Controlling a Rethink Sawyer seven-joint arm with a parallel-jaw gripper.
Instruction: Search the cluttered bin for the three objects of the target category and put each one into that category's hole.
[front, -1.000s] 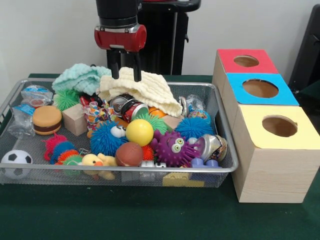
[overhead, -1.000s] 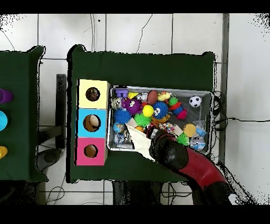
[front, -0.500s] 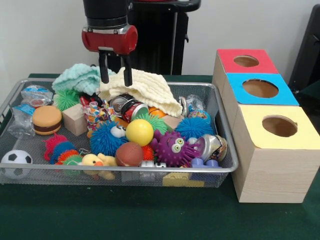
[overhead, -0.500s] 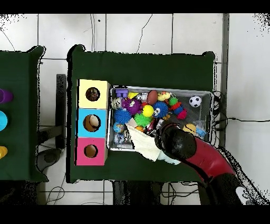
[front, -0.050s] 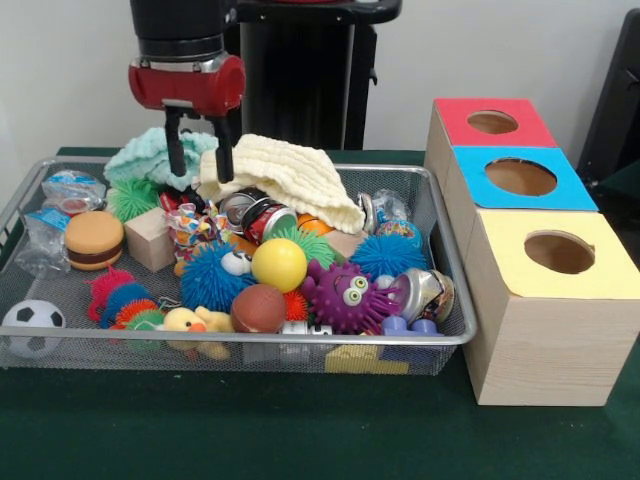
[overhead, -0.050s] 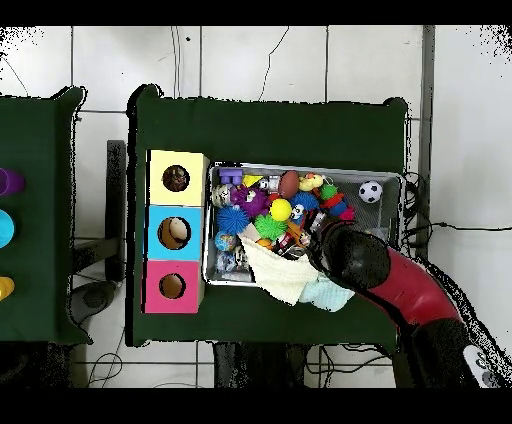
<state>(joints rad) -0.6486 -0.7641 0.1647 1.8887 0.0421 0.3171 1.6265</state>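
The gripper (front, -0.050s: 200, 160) hangs over the far side of the wire bin (front, -0.050s: 455, 270), its two fingers spread apart and holding nothing, right between the mint cloth (front, -0.050s: 160, 155) and the cream cloth (front, -0.050s: 290, 180). Below sit a yellow ball (front, -0.050s: 279, 264), a purple googly-eyed toy (front, -0.050s: 347, 295) and crushed cans (front, -0.050s: 262, 215). To the side stand the red (front, -0.050s: 493, 122), blue (front, -0.050s: 520, 177) and yellow (front, -0.050s: 558, 252) holes.

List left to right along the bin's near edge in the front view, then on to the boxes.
Soccer ball → yellow duck → brown football → purple googly-eyed spiky toy → crushed silver can → yellow-topped box.
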